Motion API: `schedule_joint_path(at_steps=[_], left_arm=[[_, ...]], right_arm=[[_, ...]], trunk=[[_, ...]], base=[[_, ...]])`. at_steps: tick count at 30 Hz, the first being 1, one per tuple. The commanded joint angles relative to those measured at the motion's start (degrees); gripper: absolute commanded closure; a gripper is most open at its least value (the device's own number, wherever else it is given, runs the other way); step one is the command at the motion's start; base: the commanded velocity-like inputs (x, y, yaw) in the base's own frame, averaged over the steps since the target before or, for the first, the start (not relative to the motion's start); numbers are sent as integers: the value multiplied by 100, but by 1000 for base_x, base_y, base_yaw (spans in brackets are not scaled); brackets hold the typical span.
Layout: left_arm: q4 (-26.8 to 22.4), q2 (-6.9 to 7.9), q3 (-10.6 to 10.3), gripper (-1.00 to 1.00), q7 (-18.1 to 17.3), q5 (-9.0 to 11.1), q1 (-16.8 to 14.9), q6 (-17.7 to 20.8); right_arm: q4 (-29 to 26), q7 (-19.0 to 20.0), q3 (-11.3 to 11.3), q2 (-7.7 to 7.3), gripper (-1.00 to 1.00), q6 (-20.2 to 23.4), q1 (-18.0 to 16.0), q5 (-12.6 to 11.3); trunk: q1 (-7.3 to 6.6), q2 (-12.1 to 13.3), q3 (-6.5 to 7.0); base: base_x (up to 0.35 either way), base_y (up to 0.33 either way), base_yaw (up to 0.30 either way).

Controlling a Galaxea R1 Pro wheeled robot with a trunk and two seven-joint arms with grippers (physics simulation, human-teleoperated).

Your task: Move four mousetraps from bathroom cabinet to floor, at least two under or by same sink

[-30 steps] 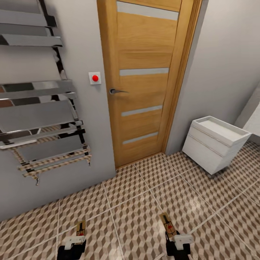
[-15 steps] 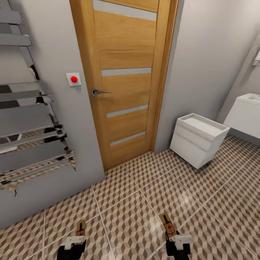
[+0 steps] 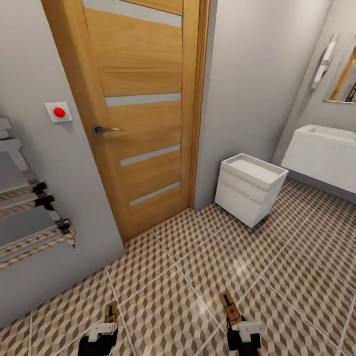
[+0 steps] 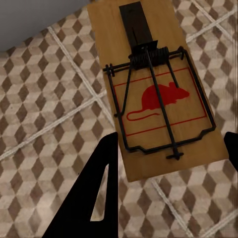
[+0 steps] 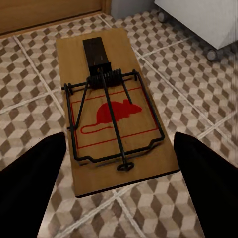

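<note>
Two mousetraps in play, one per pincer. Left trap point(image 4: 156, 89): flat wood slab w/ black spring bar and a red mouse print, gripped at its near end by the left pincer point(image 4: 171, 153), fingers point(image 4: 99, 193) closed on the slab's sides. Head view shows the same left trap point(image 3: 110, 313) sticking fwd from the left pincer point(image 3: 101, 332), held above the floor point(image 3: 188, 277).

Right trap point(image 5: 111, 111): same build, clamped by the right pincer point(image 5: 119, 171) w/ a dark finger point(image 5: 29, 173) on each side of the slab. Head view: right trap point(image 3: 230, 307) juts fwd from the right pincer point(image 3: 243, 330), tilted a bit to the left at its far end. Both traps are low over the cube-pattern tiles, well apart from each other.

Further out: low white drawer unit point(image 3: 249, 188) w/ tray top stands on the floor near the wall corner; its wheeled base point(image 5: 198, 20) shows in the right wrist view beyond the right trap. Right of it, the white sink point(image 3: 324, 155) hangs on the wall, w/ a mirror edge point(image 3: 343, 79) above. Left of the unit, a wood door point(image 3: 141, 113) w/ pale strips and a chrome handle point(image 3: 104, 130). Red button point(image 3: 59, 112) on the wall beside the door, chrome towel rail point(image 3: 27, 217) further left.
</note>
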Motion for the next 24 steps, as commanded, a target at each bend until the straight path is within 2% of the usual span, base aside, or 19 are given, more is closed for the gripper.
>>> schedule_joint_path(at_steps=[1, 24], left_arm=[[16, -3, -44, 100, -15, 32, -2, -24], [16, -3, -46, 100, -15, 34, -5, -24]], right_arm=[[6, -51, 28, -3, 100, -8, -6, 19], [11, -50, 28, -9, 100, -8, -6, 19]], trunk=[[1, -2, -5], [1, -2, -5]], base=[[131, -80, -230], [138, -113, -230]])
